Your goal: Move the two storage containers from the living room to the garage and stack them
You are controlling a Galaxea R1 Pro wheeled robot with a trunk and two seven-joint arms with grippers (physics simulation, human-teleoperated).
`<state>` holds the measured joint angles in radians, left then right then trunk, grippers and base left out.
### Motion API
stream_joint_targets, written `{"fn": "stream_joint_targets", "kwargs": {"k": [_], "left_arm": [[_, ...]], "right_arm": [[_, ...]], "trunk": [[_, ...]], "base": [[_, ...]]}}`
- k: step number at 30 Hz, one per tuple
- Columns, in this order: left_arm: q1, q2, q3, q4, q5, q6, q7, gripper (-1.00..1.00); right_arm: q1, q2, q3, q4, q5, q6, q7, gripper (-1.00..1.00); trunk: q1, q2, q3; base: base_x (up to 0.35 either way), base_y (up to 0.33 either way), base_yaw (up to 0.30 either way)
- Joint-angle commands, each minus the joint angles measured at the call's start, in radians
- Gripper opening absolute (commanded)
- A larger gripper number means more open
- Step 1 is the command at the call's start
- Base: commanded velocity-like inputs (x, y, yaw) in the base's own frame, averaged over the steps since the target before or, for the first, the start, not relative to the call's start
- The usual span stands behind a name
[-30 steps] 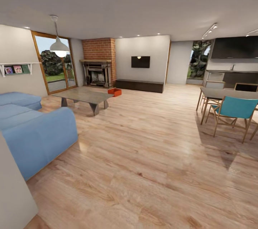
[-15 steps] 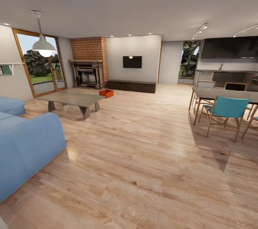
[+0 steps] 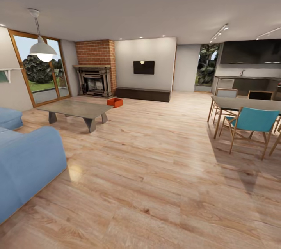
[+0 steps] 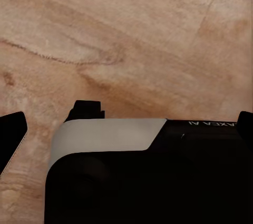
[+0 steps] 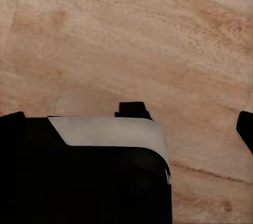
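Tools: both hang over wood floor, fingertips hidden, open or closed I cannot tell | bin: on floor near fireplace, past coffee table; second unseen | step: approach | next: drive up, grip rim

This is a home — an open-plan living room with light wood plank flooring. A red brick fireplace, a black wall TV above a long low dark cabinet, a blue sofa and a coffee table show it. Beyond stand a dining table with a teal chair — and dark kitchen units.
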<state>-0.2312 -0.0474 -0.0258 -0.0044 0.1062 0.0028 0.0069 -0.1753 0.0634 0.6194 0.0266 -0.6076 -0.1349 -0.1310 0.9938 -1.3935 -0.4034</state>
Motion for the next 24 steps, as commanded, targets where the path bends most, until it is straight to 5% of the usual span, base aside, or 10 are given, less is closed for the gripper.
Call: {"fn": "stream_joint_targets", "kwargs": {"k": [1, 24], "left_arm": [[0.000, 0.000, -0.003, 0.000, 0.010, 0.000, 0.001, 1.00], [0.000, 0.000, -0.003, 0.000, 0.010, 0.000, 0.001, 1.00]], "right_arm": [[-0.001, 0.001, 0.008, 0.003, -0.008, -0.004, -0.001, 1.00], [-0.001, 0.001, 0.009, 0.003, -0.008, -0.003, -0.001, 1.00]], "trunk": [[0.001, -0.001, -0.001], [0.001, -0.001, -0.001]], "base": [[0.320, 0.000, 0.000], [0.320, 0.000, 0.000]]}}
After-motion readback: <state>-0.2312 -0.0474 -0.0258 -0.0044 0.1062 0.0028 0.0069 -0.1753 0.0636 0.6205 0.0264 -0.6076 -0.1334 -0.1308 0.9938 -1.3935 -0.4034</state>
